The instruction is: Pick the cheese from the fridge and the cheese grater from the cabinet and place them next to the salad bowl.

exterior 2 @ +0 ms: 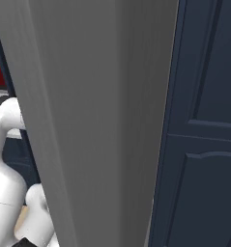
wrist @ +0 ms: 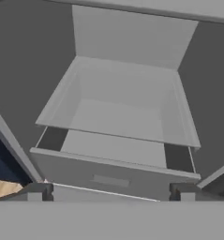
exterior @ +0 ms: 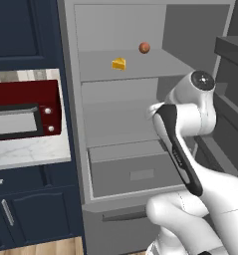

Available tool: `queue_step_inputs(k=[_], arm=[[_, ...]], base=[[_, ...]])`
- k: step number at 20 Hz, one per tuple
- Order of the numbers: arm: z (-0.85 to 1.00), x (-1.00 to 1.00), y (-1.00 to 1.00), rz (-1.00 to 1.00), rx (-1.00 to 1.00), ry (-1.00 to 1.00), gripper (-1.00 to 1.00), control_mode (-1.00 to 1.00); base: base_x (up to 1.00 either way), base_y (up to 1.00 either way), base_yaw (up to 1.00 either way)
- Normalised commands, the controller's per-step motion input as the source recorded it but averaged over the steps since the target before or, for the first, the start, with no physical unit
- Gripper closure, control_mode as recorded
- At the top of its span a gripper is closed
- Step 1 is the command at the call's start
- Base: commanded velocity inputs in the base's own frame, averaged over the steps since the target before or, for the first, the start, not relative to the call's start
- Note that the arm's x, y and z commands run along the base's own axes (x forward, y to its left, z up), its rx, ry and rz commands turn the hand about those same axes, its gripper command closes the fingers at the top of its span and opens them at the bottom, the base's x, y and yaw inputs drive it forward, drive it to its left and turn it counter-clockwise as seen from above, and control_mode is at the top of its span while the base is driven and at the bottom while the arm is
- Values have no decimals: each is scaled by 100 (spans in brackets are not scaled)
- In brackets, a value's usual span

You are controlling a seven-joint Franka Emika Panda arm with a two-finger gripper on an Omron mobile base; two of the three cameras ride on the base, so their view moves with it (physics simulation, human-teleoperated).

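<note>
Fingertips (wrist: 36, 191) stand wide apart, holding nothing, over the fridge (exterior: 70, 99) drawer's (wrist: 114, 174) front edge. Higher up, the cheese (exterior: 119, 63) sits near its shelf's front lip, a reddish-brown ball (exterior: 144, 48) behind.

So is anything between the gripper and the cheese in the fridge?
Nothing visible blocks it. The cheese sits in the open on an upper fridge shelf, a reddish ball apart to its right. The open gripper points lower, at the drawer.

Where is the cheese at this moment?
In the left base view, the cheese lies on the upper shelf of the open fridge, slightly left of and in front of the small reddish-brown ball.
</note>
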Motion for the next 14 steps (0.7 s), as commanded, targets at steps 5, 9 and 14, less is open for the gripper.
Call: queue_step_inputs(k=[5, 9, 14], arm=[[56, 0, 0, 3, -2, -11, -100, -100], [50, 14, 5, 0, -4, 0, -100, -100], [43, 36, 21, 1, 0, -8, -100, -100]], base=[[0, 0, 0], [0, 0, 0], [0, 0, 0]])
